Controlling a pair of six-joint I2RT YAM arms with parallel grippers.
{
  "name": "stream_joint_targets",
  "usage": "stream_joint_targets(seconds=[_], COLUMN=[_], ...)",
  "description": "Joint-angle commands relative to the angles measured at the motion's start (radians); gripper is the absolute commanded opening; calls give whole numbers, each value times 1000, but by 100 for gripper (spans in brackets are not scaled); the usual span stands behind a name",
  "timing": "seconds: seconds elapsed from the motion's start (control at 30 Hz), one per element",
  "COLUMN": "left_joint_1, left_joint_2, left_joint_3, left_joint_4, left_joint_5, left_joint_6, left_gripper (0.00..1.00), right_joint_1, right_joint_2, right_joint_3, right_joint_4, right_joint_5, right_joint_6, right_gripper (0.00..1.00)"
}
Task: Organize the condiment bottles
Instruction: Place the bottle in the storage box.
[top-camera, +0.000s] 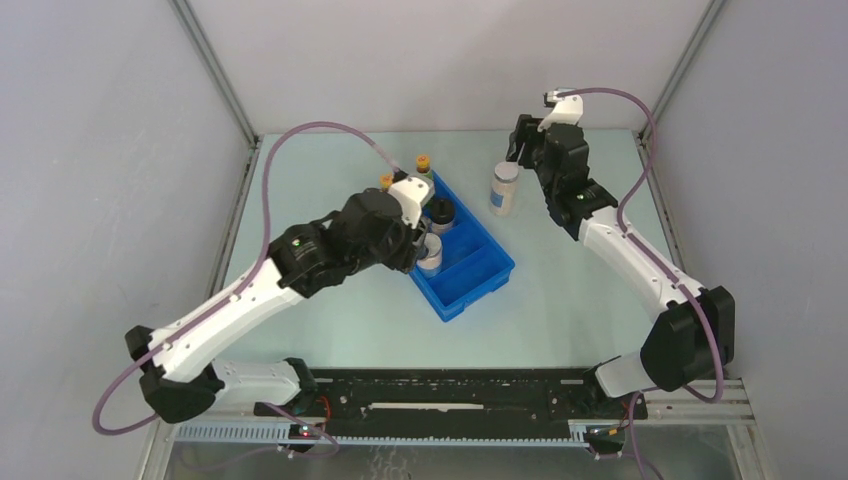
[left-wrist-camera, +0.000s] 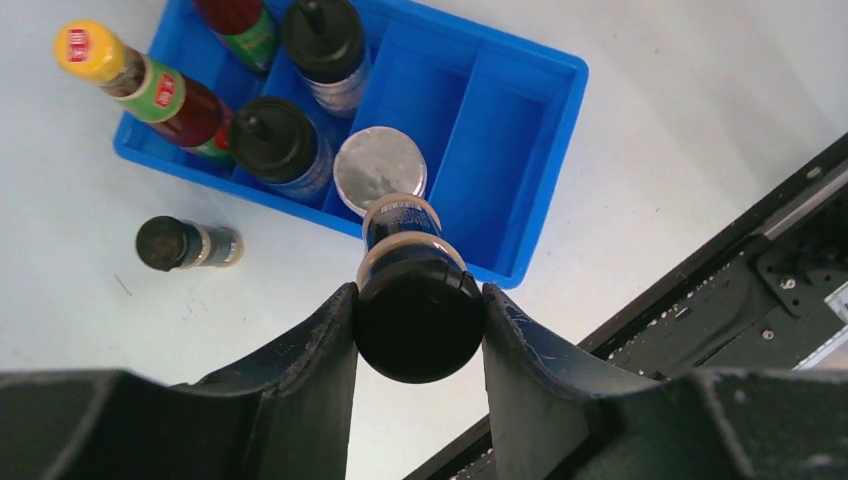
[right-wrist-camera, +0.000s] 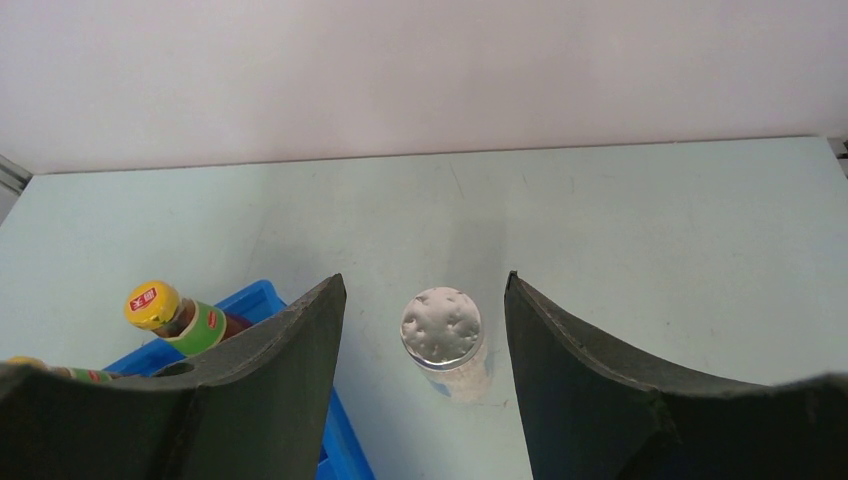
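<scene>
At the tray (left-wrist-camera: 520, 170) edge, the left fingers (left-wrist-camera: 305, 360) grip a black-lidded jar (left-wrist-camera: 418, 320). The right fingers (right-wrist-camera: 590, 370) stand open near a white-capped jar (right-wrist-camera: 443, 330) on the bench (right-wrist-camera: 650, 230).

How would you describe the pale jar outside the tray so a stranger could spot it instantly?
Find the blue tray in the middle of the table. Just right of its far end, a pale jar stands alone on bare tabletop. Its silver-capped twin sits inside the tray.

White arms (top-camera: 230, 305), black joints (top-camera: 375, 225), looping purple cables (top-camera: 330, 124).
</scene>
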Motion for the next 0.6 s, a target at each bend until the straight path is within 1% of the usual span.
stream_joint_targets(seconds=[0.0, 0.27, 0.57], left_joint_1=[-34, -86, -113], left_joint_2=[53, 142, 236], left_joint_3=[31, 55, 85], left_joint_4=[3, 10, 10], left_joint_5=[34, 59, 79], left_joint_6=[44, 48, 65], left_gripper=[0, 0, 0], right_joint_1=[-16, -35, -51], right_joint_2=[4, 4, 3], right_joint_3=[5, 4, 4], right_joint_4=[25, 21, 14], right_joint_5=[4, -7, -17], right_joint_6=[26, 27, 29], right_gripper=[68, 68, 68])
